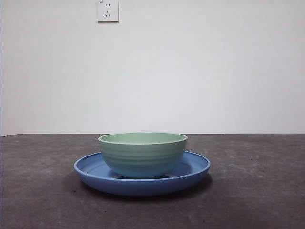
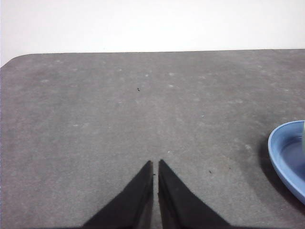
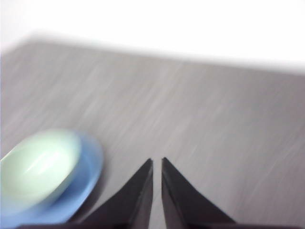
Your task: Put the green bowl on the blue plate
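Note:
The green bowl (image 1: 143, 153) stands upright inside the blue plate (image 1: 195, 168) at the middle of the dark table. Neither arm shows in the front view. In the left wrist view my left gripper (image 2: 156, 164) is shut and empty over bare table, with only the edge of the plate (image 2: 286, 157) showing off to one side. The right wrist view is blurred: my right gripper (image 3: 157, 161) is shut and empty, apart from the bowl (image 3: 38, 164), which sits on the plate (image 3: 88, 167).
The dark grey table (image 1: 257, 191) ends at a white wall behind. A wall socket (image 1: 107, 10) sits high on that wall.

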`<state>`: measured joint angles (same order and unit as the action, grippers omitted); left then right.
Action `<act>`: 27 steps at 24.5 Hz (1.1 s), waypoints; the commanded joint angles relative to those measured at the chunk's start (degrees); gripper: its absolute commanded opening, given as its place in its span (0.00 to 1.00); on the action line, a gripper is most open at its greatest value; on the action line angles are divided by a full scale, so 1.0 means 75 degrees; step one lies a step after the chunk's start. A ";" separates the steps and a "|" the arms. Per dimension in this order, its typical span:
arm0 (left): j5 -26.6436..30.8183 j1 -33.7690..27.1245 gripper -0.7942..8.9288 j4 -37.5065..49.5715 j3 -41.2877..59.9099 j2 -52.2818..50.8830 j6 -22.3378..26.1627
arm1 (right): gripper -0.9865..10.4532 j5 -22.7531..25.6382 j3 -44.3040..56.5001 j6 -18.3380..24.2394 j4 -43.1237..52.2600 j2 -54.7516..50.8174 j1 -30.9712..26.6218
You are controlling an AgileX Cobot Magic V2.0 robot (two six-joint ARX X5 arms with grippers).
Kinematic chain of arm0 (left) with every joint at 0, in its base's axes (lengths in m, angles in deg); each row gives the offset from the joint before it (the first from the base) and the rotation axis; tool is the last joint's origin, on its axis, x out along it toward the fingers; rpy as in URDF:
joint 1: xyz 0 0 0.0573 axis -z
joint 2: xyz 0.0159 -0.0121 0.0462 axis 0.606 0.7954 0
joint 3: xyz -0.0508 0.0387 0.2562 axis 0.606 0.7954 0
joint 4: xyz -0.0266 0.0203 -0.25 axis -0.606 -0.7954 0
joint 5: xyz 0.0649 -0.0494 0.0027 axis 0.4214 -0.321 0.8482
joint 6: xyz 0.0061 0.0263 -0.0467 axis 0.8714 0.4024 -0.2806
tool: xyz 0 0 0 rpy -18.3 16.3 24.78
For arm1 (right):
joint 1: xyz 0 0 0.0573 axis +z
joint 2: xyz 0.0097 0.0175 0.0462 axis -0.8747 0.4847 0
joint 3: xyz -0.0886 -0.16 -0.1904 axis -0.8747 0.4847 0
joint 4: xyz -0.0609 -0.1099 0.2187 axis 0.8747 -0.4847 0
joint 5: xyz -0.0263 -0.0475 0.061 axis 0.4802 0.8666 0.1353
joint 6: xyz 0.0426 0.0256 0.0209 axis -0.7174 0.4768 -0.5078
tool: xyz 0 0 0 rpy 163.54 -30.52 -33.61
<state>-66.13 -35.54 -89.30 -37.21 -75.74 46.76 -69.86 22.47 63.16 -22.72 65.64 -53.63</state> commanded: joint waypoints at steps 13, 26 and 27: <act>-0.0003 -0.0003 0.10 -0.0052 0.0157 -0.0012 0.0055 | 0.11 0.0694 0.4412 0.0096 0.2783 -0.2468 -0.1475; -0.0003 -0.0003 0.10 -0.0052 0.0157 -0.0012 0.0055 | 0.11 0.1614 0.4919 0.0073 0.3255 -0.2570 -0.1501; -0.0003 -0.0003 0.10 -0.0055 0.0157 -0.0012 0.0052 | 0.11 0.1705 0.4919 0.0073 0.3244 -0.2570 -0.1501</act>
<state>-66.09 -35.54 -89.30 -37.21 -75.74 46.76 -57.78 59.06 63.26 1.21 46.41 -64.87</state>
